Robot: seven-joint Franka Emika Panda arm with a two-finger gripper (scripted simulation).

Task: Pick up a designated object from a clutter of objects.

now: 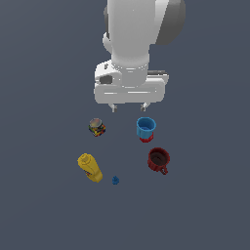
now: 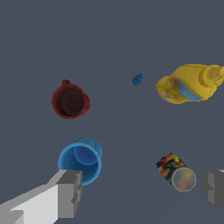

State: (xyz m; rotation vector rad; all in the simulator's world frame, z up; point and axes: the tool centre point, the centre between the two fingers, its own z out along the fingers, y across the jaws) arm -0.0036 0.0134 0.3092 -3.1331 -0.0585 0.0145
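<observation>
Hovering arm: the big white Panda (image 1: 132, 44) hangs over the far end of the clutter, wrist pointing down at the bench (image 1: 44, 210).
Bench: a flat dark grey-blue surface, carrying everything here.
Jaws: the gripper (image 1: 129, 107) is spread wide and holding nothing; in the exterior view the two small tips poke out under the white hand, and in the wrist view the grey fingers (image 2: 70, 192) sit far apart at the frame's edges.
Yellow bottle (image 1: 90, 167): standing upright, on the exterior view's left, well apart from the arm; a blue patch shows on its label in the wrist view (image 2: 188, 83).
Dark red mug (image 1: 158, 160): upright, its handle on the side away from the arm, just beyond the blue cup on the exterior view's right.
Blue cup (image 1: 145, 128): there's the target, bright blue, upright, mouth open upward, standing on the small red piece just below the jaw tip on the exterior view's right; the wrist view has it (image 2: 81, 162) close beside one finger, not touched.
Small red piece (image 1: 145, 139): only a red sliver peeks out at the cup's base.
Multicoloured can (image 1: 96, 127): upright, near the other jaw tip.
Tiny blue piece (image 1: 115, 180): alone, between the bottle and the mug.
</observation>
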